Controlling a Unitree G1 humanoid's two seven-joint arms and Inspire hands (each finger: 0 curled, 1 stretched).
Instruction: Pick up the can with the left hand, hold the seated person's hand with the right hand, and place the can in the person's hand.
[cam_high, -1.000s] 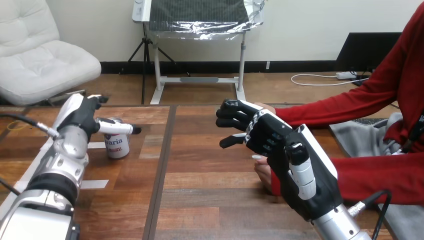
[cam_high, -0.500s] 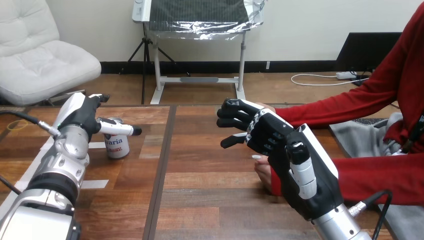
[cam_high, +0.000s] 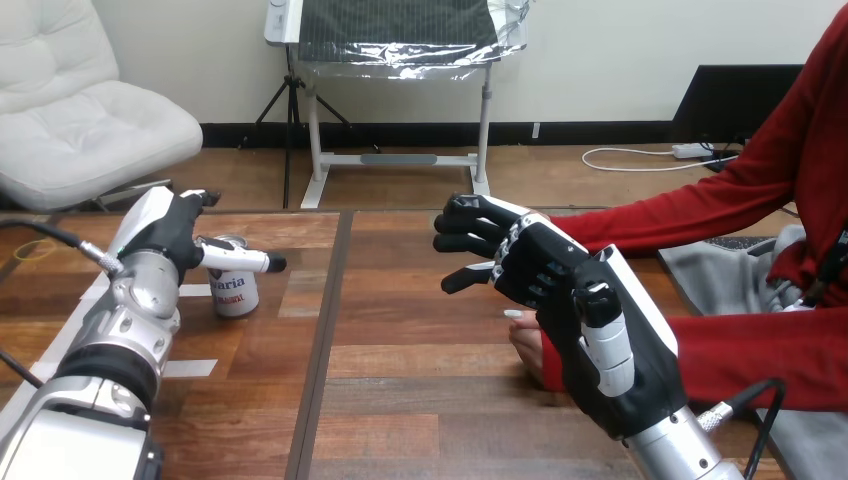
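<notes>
Left robot hand (cam_high: 165, 232) reaching open, one straight finger lying across the red-and-white can (cam_high: 235, 290) standing upright at the desk's (cam_high: 420, 400) left, right robot hand (cam_high: 560, 285) hovering loosely open, gripping nothing, beside the person's hand (cam_high: 524, 340)

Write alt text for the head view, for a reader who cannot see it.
The robot's left hand is at the top of a can standing upright on the wooden table, at the view's left. Its right hand is raised mid-table, in front of a person's red sleeve reaching in from the right.
</notes>
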